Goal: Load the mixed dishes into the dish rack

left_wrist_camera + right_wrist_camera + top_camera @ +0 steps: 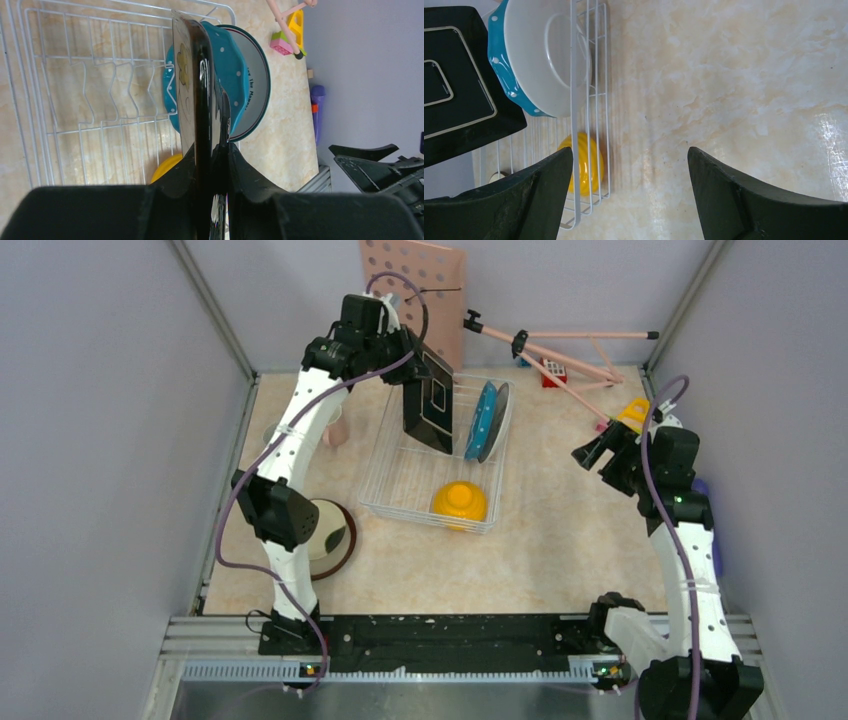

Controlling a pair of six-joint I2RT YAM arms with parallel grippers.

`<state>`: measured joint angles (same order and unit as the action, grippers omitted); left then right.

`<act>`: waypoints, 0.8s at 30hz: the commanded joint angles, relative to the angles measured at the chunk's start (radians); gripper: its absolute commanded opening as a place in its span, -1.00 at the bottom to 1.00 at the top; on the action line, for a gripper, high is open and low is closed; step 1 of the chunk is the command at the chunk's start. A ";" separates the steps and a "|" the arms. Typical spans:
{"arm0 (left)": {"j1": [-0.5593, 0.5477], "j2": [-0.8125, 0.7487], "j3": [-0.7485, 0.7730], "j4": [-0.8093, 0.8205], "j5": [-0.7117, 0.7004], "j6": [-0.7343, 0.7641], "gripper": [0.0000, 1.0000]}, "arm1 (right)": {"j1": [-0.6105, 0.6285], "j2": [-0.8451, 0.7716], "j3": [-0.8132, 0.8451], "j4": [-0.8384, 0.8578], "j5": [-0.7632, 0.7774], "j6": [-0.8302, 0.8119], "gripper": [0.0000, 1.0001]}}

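My left gripper (212, 159) is clamped on 1 edge of the square flowered black-rimmed plate (432, 400), which stands edge-on over the dish rack (410, 515), just beside the teal dotted plate (482, 422). Open slots lie on its other side. My right gripper (629, 150) gapes, holding nothing, over bare table (560, 530) beside the rack's rim.

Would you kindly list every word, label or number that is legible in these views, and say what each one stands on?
"The Mome…": printed sideways on the face of the round white plate with a dark teal rim, which stands in the white wire dish rack; the remaining letters are too blurred to read.
Nothing else is legible; the square black-rimmed plate shows only line patterns.
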<state>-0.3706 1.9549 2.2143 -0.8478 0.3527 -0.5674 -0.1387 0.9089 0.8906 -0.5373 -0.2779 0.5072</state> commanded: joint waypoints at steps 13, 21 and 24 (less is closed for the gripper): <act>0.005 0.081 0.112 0.183 0.045 0.029 -1.00 | 0.000 0.062 -0.018 0.125 -0.048 0.002 0.66; 0.005 0.142 0.113 0.209 0.050 0.027 -1.00 | 0.001 0.092 -0.022 0.157 -0.061 0.006 0.67; 0.004 0.158 0.111 0.213 0.045 0.027 -1.00 | 0.001 0.098 -0.025 0.162 -0.060 0.003 0.66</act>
<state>-0.3626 2.1139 2.2555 -0.8158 0.3500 -0.5316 -0.1387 1.0031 0.8635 -0.4316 -0.3248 0.5098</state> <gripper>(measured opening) 0.212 0.832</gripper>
